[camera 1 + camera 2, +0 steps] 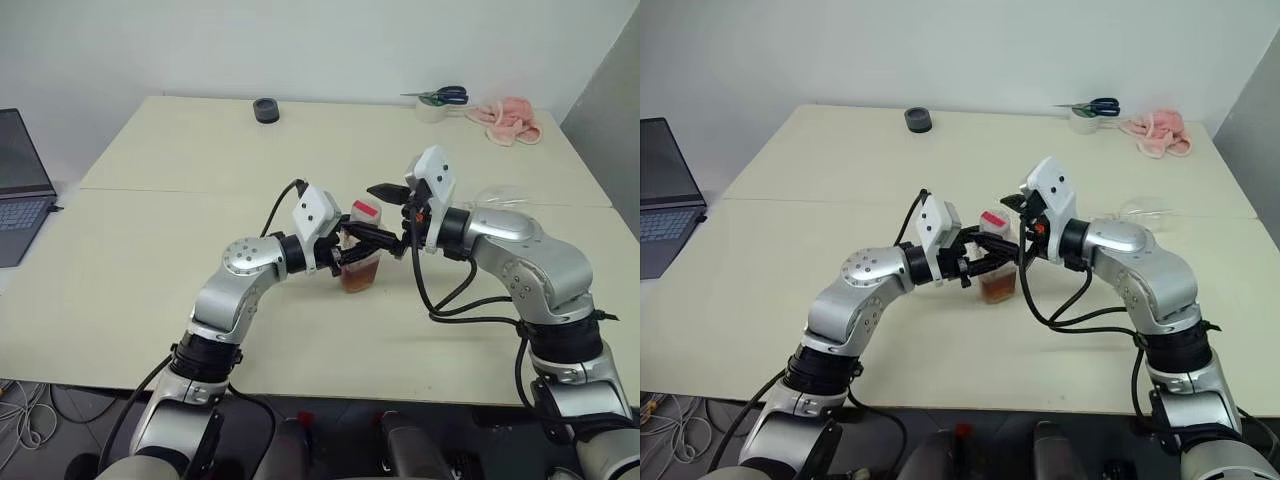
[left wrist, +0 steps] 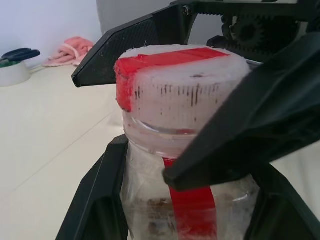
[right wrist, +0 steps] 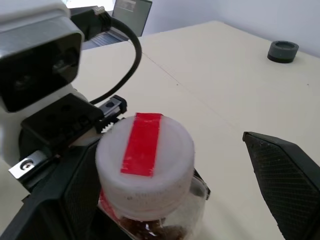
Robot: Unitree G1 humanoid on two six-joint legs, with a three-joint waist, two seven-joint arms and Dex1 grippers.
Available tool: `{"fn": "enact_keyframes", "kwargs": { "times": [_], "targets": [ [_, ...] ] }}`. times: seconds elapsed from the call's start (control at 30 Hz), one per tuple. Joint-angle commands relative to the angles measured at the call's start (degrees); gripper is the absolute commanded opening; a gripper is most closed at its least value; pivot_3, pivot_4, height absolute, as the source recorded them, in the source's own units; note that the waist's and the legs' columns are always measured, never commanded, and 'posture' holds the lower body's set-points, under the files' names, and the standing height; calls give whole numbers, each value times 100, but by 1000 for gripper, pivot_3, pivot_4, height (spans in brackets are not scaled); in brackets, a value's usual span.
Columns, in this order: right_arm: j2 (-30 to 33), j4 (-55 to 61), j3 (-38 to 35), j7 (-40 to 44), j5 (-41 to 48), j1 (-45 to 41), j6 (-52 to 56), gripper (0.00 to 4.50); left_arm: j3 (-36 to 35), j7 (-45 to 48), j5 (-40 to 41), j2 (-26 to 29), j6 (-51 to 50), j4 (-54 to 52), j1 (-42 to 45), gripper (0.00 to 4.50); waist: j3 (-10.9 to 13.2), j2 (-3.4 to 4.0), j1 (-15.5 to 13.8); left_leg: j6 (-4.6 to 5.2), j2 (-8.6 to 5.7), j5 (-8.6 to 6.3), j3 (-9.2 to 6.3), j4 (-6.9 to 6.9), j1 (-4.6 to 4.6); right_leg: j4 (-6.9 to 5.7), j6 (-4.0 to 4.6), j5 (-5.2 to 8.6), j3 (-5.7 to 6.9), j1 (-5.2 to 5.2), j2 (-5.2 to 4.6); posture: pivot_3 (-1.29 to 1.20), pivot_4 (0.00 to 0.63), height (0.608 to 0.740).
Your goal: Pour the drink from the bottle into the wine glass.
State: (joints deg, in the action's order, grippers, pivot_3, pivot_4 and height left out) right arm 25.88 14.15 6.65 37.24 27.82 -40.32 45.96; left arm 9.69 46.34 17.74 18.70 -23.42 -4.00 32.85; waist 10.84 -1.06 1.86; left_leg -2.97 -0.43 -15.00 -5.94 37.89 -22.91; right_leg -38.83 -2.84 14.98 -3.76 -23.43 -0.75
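Bottle (image 1: 360,262) stands clamped upright in the left gripper (image 1: 366,243), steadied so the right gripper (image 1: 392,206), spread wide around its cap (image 3: 144,158), can unscrew it.

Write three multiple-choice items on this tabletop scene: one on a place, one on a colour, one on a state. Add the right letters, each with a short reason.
1. Where do the scissors lie?
A. at the table's far edge, beside the pink cloth
B. on the laptop
C. next to the bottle

2. What colour is the strip across the bottle's white cap?
A. blue
B. red
C. green

3. How does the right gripper stand?
A. shut on the cap
B. shut on the cloth
C. open, its fingers apart on either side of the cap

Answers:
1 A: the scissors rest on a tape roll near the cloth at the far side.
2 B: the right wrist view shows a red strip on top.
3 C: one finger stands clear of the cap, while the left gripper holds the bottle's body.
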Motion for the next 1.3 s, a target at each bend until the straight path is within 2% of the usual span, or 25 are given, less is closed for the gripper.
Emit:
{"fn": "enact_keyframes", "kwargs": {
  "times": [0.03, 0.23, 0.57, 0.7, 1.1, 1.3],
  "targets": [
    [66, 47, -246, 38, -8, -200, -174, 4500, -61, -45, 50, -25, 82, -318, 42, 2152, 0, 0, 0, 0, 0, 0, 0, -1, 0, 0, 0, 0, 0, 0, 0, 0, 150, 740],
    [265, 4, -344, 135, -24, -110, -233, 4500, -51, -76, 52, -16, 77, -325, 33, 2152, 0, 0, 0, 0, -1, 0, 0, 0, 0, 0, 0, 0, 0, 0, 0, 0, 150, 740],
    [705, 347, -457, 817, 363, 264, -244, 4500, -45, -47, 46, -15, 92, -285, 47, 2152, 0, 0, -1, 0, -1, 0, 1, 0, 1, 0, 0, 0, -1, 0, -1, 0, 150, 740],
    [633, 639, -505, 893, 706, 195, -84, 4500, -52, -40, 47, 5, 93, -282, 43, 2152, 0, 0, 13, 0, 0, 0, 3, 0, 1, -2, 0, 0, -2, 0, 0, 0, 150, 740],
    [116, 80, -210, 263, 112, -218, -244, 4500, -50, -81, 46, -15, 71, -298, 43, 2152, 0, 0, 4, 0, 0, 0, 1, 1, 1, -2, 0, 0, -1, 0, 1, 0, 150, 740],
    [15, -139, -175, 204, -99, -294, -344, 4500, -51, -108, 43, -32, 64, -317, 32, 2152, 0, 0, 1, 0, 0, 0, -1, 0, 0, -2, 0, 0, 0, -1, 1, 0, 150, 740]
  ]
}}
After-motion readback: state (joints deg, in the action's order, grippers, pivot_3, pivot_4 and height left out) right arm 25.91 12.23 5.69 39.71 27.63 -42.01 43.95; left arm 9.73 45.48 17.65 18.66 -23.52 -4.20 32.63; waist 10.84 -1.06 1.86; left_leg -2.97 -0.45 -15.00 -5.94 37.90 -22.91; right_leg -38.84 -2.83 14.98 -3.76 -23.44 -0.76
